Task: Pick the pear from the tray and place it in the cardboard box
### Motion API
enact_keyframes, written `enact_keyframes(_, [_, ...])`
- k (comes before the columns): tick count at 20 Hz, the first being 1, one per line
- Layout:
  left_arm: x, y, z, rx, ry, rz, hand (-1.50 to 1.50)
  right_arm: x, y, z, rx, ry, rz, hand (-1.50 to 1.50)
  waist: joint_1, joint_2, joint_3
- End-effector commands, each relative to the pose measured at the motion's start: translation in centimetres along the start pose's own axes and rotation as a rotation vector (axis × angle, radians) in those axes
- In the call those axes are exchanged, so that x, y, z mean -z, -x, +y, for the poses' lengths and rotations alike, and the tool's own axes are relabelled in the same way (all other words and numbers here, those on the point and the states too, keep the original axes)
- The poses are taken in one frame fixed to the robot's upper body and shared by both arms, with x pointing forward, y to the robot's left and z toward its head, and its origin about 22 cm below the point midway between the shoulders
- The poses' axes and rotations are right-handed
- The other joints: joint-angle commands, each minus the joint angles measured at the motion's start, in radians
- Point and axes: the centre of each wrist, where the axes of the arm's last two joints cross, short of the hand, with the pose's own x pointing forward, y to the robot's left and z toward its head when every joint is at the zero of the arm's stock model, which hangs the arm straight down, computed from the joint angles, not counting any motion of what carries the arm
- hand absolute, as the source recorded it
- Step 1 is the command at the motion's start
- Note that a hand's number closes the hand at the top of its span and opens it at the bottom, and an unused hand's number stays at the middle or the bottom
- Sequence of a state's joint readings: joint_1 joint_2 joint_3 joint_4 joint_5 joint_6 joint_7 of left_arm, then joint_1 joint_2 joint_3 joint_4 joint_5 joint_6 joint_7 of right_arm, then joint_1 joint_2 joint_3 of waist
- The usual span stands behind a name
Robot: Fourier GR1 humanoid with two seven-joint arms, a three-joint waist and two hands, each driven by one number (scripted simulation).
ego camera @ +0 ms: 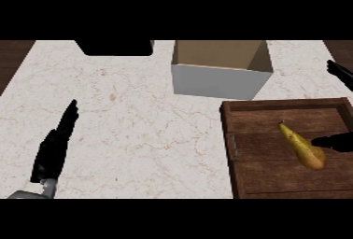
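Low at the view's left, the left hand (55,142) rests with straight fingers over the bench (138,130), while the right hand (336,141), its fingers unreadable, touches the pear (303,147) lying in the wooden tray (238,154) beside the cardboard box (217,81).

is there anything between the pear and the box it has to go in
Nothing visible lies between them. The pear lies on the wooden tray, and the open cardboard box stands just beyond the tray's far edge. Only the tray's raised rim and the box's near wall must be cleared.
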State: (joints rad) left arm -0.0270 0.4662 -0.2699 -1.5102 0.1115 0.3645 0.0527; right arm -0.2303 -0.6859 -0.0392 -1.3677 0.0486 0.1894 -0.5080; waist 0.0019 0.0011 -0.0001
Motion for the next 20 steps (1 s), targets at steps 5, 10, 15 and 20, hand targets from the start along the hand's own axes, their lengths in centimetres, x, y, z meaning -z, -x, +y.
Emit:
enact_keyframes(5, [0.4,0.1,1.6,0.009,-0.006,-0.006,0.00,-0.4,-2.5,-5.2,-0.419,-0.425,0.190,-1.50,0.004,0.000,-0.002])
enact_keyframes(10, [0.0,0.2,0.0,-0.008,-0.011,0.007,0.00,0.3,-4.7,-1.9,-0.530,-0.631,0.274,-1.50,-0.006,-0.004,-0.002])
enact_keyframes(15, [0.7,-0.6,2.9,0.000,0.005,0.021,0.00,-0.2,-6.1,-0.7,-0.537,-0.690,0.339,-1.50,-0.009,-0.004,-0.001])
enact_keyframes(20, [-0.4,0.3,-0.5,0.003,0.012,0.014,0.00,0.6,-5.0,2.9,-0.586,-0.657,0.398,-1.50,0.002,-0.001,0.000])
